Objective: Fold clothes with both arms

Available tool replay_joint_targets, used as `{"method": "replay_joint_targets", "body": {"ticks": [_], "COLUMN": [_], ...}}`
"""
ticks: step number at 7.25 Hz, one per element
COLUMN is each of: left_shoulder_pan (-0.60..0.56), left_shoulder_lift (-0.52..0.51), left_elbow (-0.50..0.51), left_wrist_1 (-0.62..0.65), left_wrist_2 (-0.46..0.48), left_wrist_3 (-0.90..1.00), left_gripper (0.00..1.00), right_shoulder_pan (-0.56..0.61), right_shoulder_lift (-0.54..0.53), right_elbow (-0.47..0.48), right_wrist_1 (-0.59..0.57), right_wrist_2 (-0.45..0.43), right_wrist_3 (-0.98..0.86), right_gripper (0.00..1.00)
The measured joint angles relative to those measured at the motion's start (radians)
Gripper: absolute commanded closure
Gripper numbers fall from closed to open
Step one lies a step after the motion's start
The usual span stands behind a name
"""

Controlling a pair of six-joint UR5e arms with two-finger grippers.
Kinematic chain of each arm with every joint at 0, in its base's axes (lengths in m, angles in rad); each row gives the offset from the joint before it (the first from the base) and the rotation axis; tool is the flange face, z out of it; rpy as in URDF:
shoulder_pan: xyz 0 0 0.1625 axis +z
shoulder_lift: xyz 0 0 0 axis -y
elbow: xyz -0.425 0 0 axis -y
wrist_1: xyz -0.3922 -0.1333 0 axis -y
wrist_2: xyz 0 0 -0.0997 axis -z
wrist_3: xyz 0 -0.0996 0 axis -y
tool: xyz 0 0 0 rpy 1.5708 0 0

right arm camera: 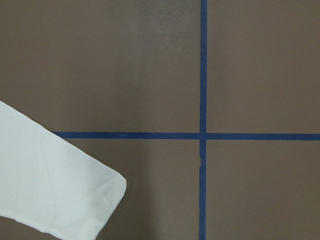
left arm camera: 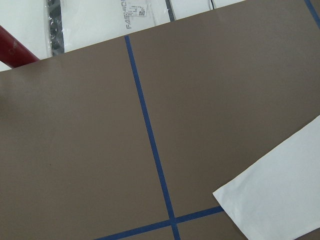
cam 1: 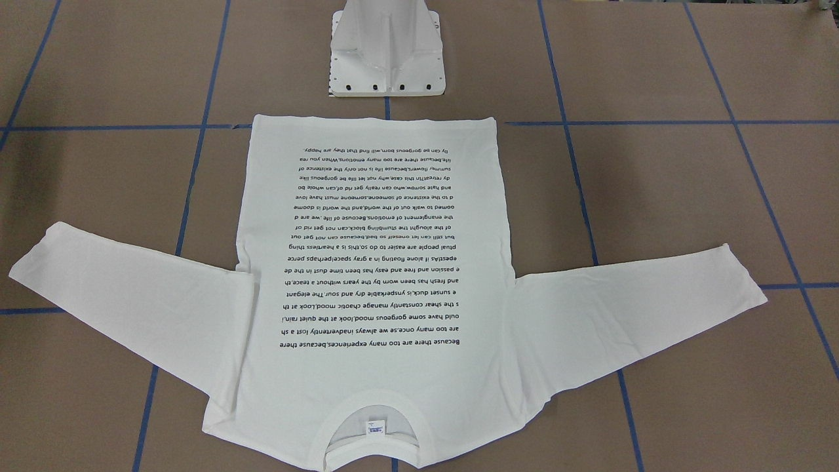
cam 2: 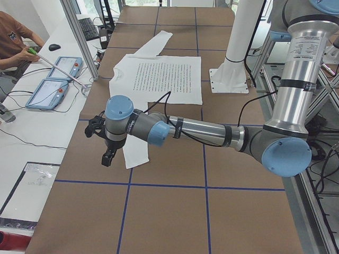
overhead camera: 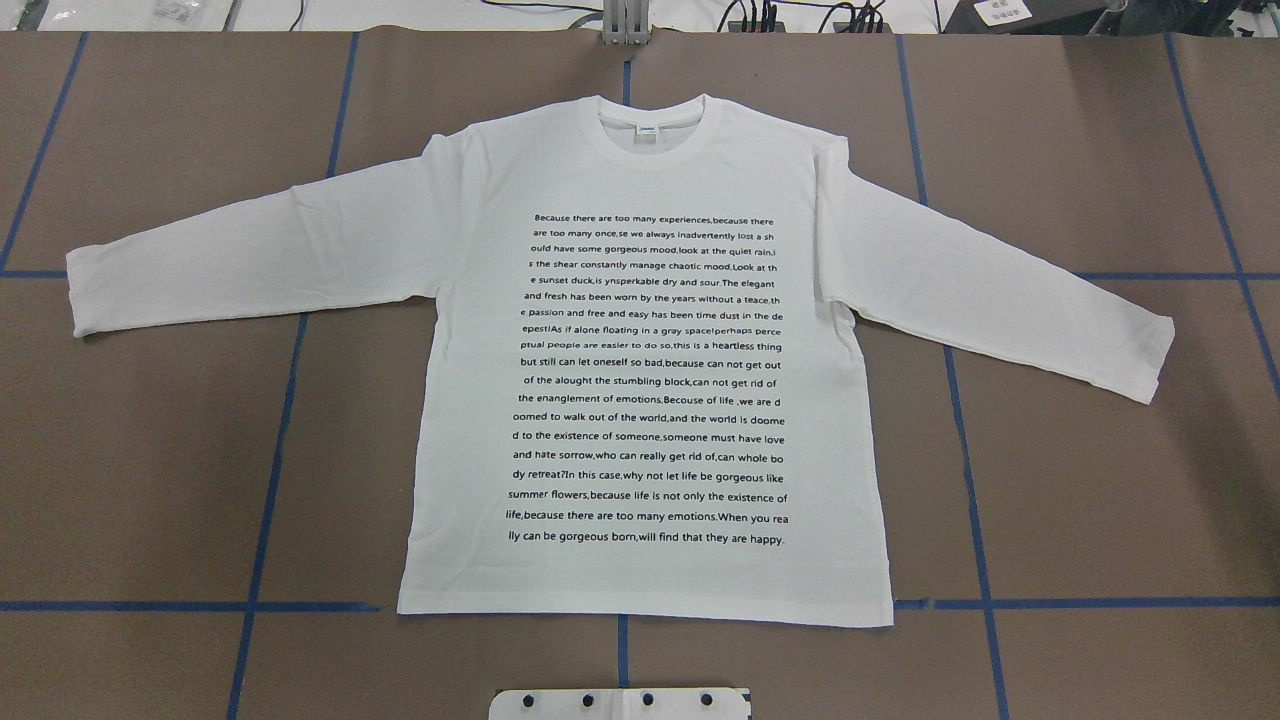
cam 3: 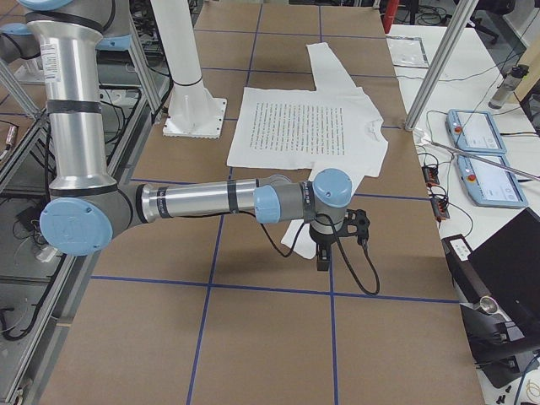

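The clothes are one white long-sleeved T-shirt [overhead camera: 650, 360] lying flat with the black text side up, both sleeves spread outward and the collar [overhead camera: 650, 135] on the far side from the robot. My left arm [cam 2: 201, 129] reaches over the left sleeve's cuff [left arm camera: 280, 195]; its gripper [cam 2: 108, 153] hangs above the cuff, and it is open. My right arm [cam 3: 211, 201] reaches over the other cuff [right arm camera: 50, 185]; its gripper [cam 3: 323, 256] hangs there too, also open. Neither gripper shows in the overhead or front view.
The brown table [overhead camera: 1100, 480] carries a grid of blue tape lines. The white pedestal base [cam 1: 387, 59] stands just behind the shirt's hem. A person [cam 2: 13, 45] sits at a side desk with tablets [cam 2: 50, 92]. Aluminium posts [cam 3: 443, 59] line the table's edge.
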Motion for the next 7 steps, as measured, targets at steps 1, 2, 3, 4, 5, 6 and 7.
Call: {"method": "replay_joint_targets", "body": {"ticks": [1, 2, 3, 4, 5, 6, 7], "left_shoulder_pan": [0.001, 0.005, 0.01, 0.013, 0.015, 0.016, 0.016], "left_shoulder_lift": [0.007, 0.024, 0.036, 0.047, 0.057, 0.064, 0.069], "left_elbow": [-0.013, -0.038, -0.059, -0.072, -0.08, -0.084, -0.088], "left_wrist_1": [-0.001, -0.001, 0.002, 0.002, 0.001, -0.001, -0.002], "left_wrist_2": [0.003, 0.004, 0.005, 0.006, 0.003, -0.002, -0.006], "left_wrist_3": [0.0, -0.002, -0.003, -0.005, -0.007, -0.01, -0.013], "left_gripper": [0.0, 0.0, 0.0, 0.0, 0.0, 0.0, 0.0], "right_shoulder_pan": [-0.001, -0.006, -0.012, -0.015, -0.018, -0.023, -0.034], "right_shoulder_lift": [-0.003, -0.005, -0.007, -0.011, -0.014, -0.016, -0.016], "right_elbow": [-0.001, -0.005, -0.012, -0.018, -0.02, -0.017, -0.015], "right_wrist_1": [0.003, 0.007, 0.009, 0.011, 0.013, 0.014, 0.026], "right_wrist_2": [0.0, 0.003, 0.007, 0.01, 0.019, 0.033, 0.043], "right_wrist_3": [0.0, 0.0, 0.001, 0.0, 0.0, -0.001, 0.0], "right_gripper": [0.0, 0.0, 0.0, 0.0, 0.0, 0.0, 0.0]}}
